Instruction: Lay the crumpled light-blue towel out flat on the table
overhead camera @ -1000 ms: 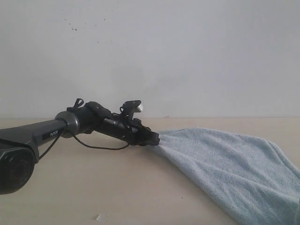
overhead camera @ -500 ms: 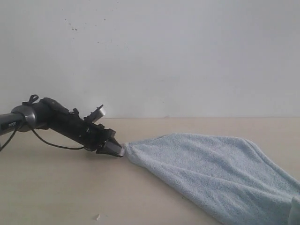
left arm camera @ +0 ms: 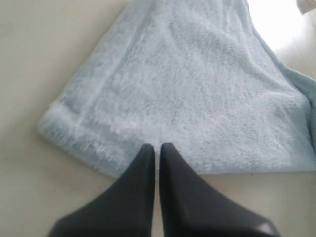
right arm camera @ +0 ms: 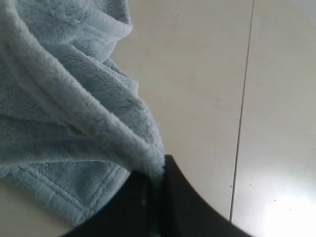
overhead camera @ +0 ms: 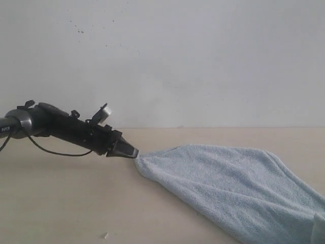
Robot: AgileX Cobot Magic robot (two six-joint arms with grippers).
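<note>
The light-blue towel (overhead camera: 233,183) lies on the beige table (overhead camera: 66,203), drawn out from the lower right to a rounded corner at centre left. My left gripper (overhead camera: 135,152) hovers at that corner. In the left wrist view the left gripper (left arm camera: 157,146) has its fingers shut side by side over the towel's (left arm camera: 187,94) edge, and no cloth shows between them. The cloth there lies flat with its hem showing. My right gripper (right arm camera: 157,175) is shut on a bunched fold of the towel (right arm camera: 64,113), which hangs from it above the table. The right gripper is out of the exterior view.
A plain white wall (overhead camera: 203,61) stands behind the table's far edge. A small pale speck (overhead camera: 105,235) lies on the table near the front. A thin dark seam (right arm camera: 242,113) runs across the surface under the right gripper.
The left gripper pulled the towel's corner to the left across the table, then rose a little. The corner now rests lower and rounder beneath the fingertips.
</note>
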